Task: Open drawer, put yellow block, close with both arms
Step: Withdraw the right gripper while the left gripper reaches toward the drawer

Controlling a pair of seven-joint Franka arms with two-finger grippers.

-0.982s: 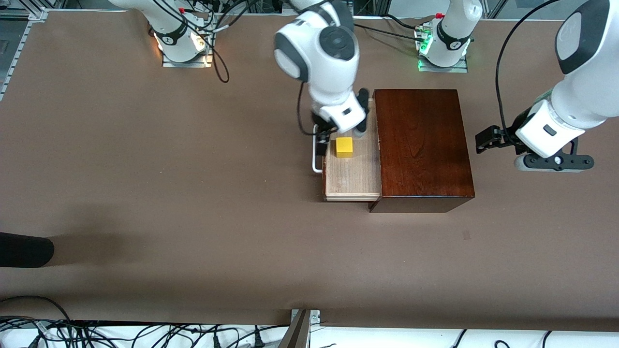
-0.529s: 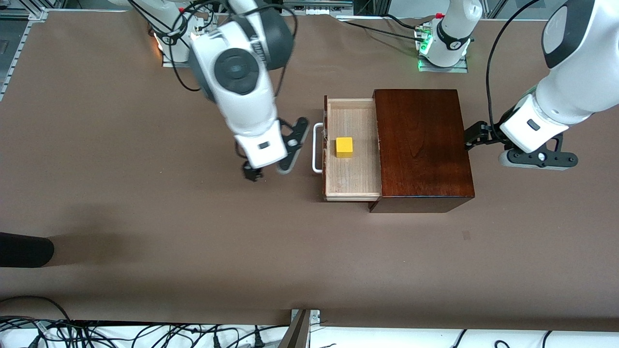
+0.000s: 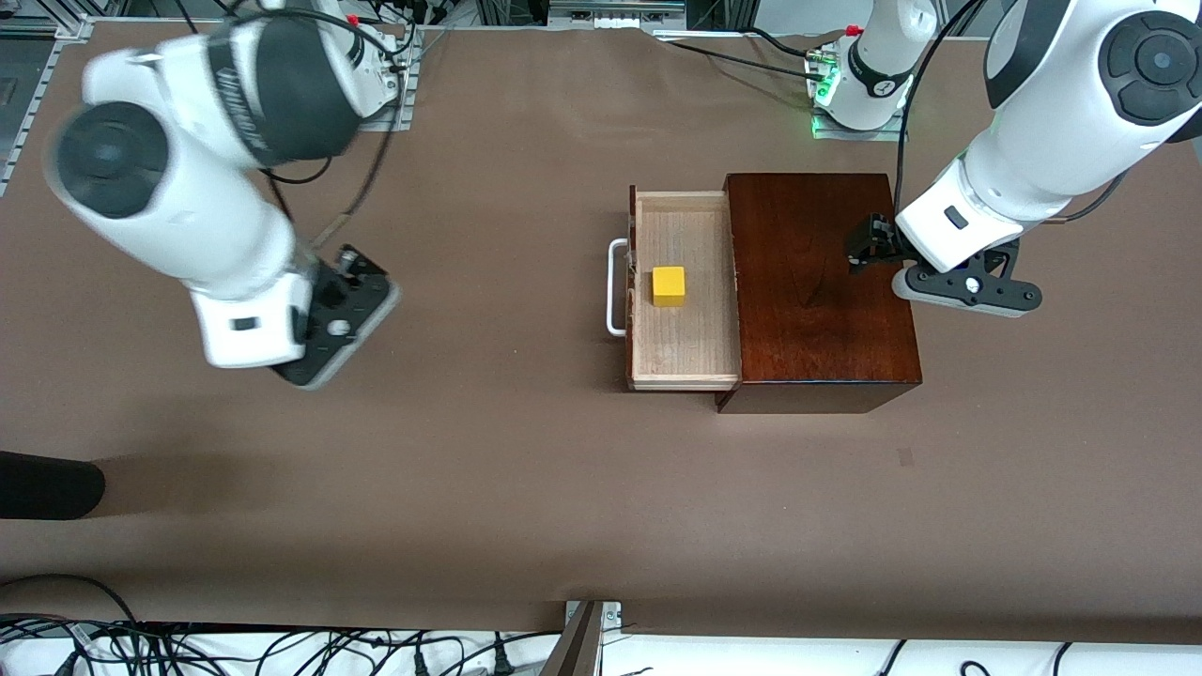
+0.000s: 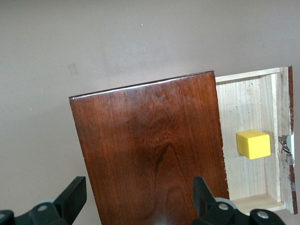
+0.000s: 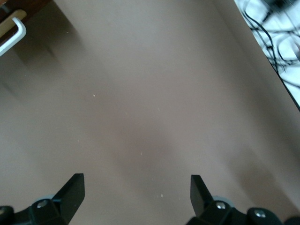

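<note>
- Left gripper hangs over the top of the dark box, at that box's edge toward the left arm's end of the table, right of centre in the front view; its fingers stand wide apart and hold nothing.
- Yellow block lies in the drawer, on the pale tray floor, just inside the drawer front and beside the white loop handle, centre of the front view.
- Drawer is pulled out of the box toward the right arm's end of the table. Its slide axis runs across the front view, so closing calls for a push on the front toward the box.
- Judgement: the block is placed; closing remains.
- Left wrist view confirms this: box top fills the middle, with the open tray and block at the frame's right edge.
- Right gripper is over bare table at the left of the front view, well apart from the handle, fingers spread wide, empty.
- Handle shows only in the upper left corner of the right wrist view.
- Judgement: the right arm faces the drawer front but is not yet placed to push; the left gripper is nearer the box and suited to steady it.
</note>
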